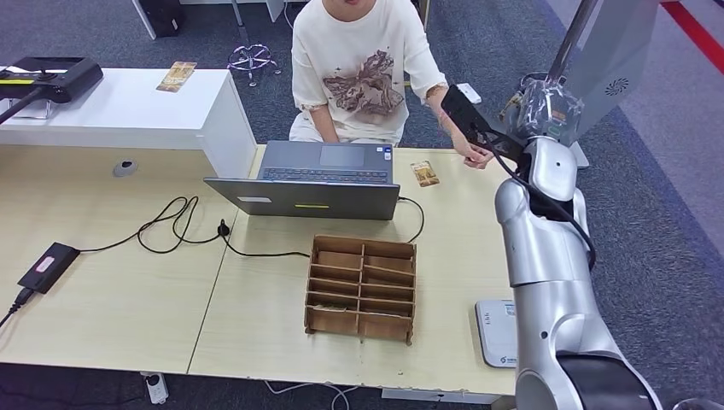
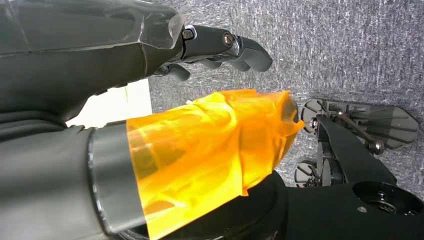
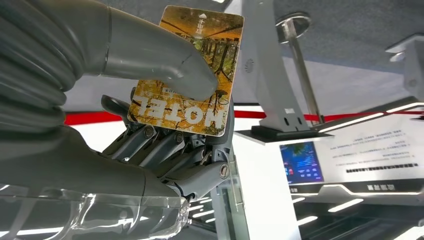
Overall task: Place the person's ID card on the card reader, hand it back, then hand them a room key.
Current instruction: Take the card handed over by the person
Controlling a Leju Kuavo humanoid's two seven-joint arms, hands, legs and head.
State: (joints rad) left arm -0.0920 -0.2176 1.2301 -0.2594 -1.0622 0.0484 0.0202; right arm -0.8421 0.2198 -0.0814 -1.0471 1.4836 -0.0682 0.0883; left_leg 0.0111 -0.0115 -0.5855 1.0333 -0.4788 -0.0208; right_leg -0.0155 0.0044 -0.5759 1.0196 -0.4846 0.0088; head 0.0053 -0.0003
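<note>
While the right robot hand (image 3: 165,125) pinches the key (image 3: 187,70) toward the person (image 1: 363,68), only the handover remains.

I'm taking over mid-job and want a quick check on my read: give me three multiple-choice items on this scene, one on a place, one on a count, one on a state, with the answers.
1. Where does the wooden organizer stand?
A. On the white counter
B. On the desk in front of the laptop
C. On the floor

2. How many cards lie flat on surfaces in the head view?
A. None
B. Two
C. Five

3. What is the right hand doing?
A. Holding a hotel card
B. Hanging with nothing in it
C. Pressing the laptop keys

Answers: 1 B, it sits on the wooden desk on the robot's side of the laptop. 2 B, one on the white counter, one beside the laptop. 3 A, the thumb pins the card against the fingers.
</note>
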